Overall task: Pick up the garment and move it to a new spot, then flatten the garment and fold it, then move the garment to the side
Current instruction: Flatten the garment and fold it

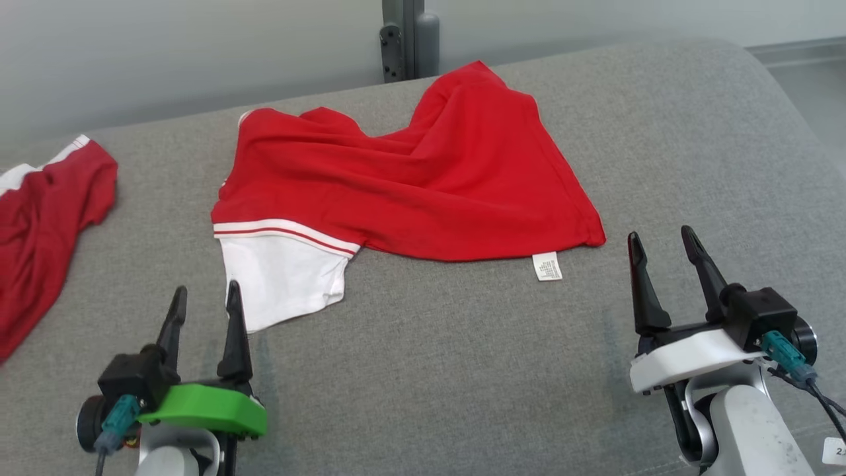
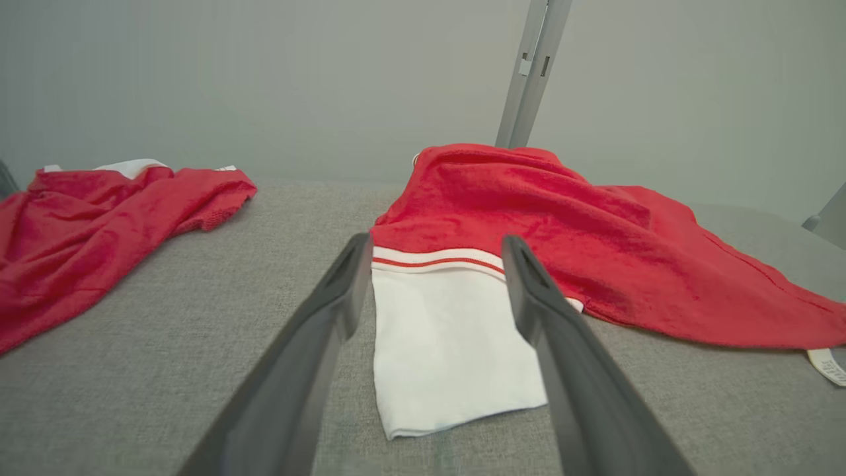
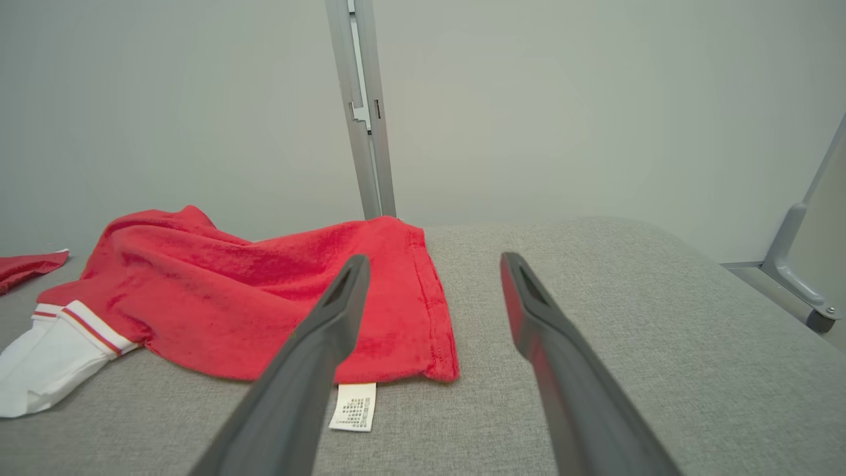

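The robot's left gripper (image 1: 205, 287) and right gripper (image 1: 660, 233) both stood with fingers spread wide and nothing between them, low over a grey woven upholstered surface (image 1: 462, 383). The rumpled red knit garment (image 1: 429, 178) lay loose on that surface, ahead of both grippers and between them, touched by neither. Its white sleeve (image 1: 277, 281), banded in red and white stripes, reached back toward the left gripper, with the cuff end just ahead of that gripper's fingertips. In the left wrist view the sleeve sat framed between the two dark fingers. The garment's near hem corner, with a small white printed care label (image 1: 547, 266) poking out, lay ahead of the right gripper and to its inner side, near but apart. A second crumpled red cloth with white trim (image 1: 46, 218) lay well off to the left gripper's outer side. A grey metal post (image 1: 403, 39) rose beyond the garment's far edge.

Judging by the lie of the cloth, the garment appeared set down at its working spot, so the first move looked done. Flattening seemed only partly achieved: deep creases ran across the body and the far edge was bunched. No fold was evident, and the shift to the side remained to do.
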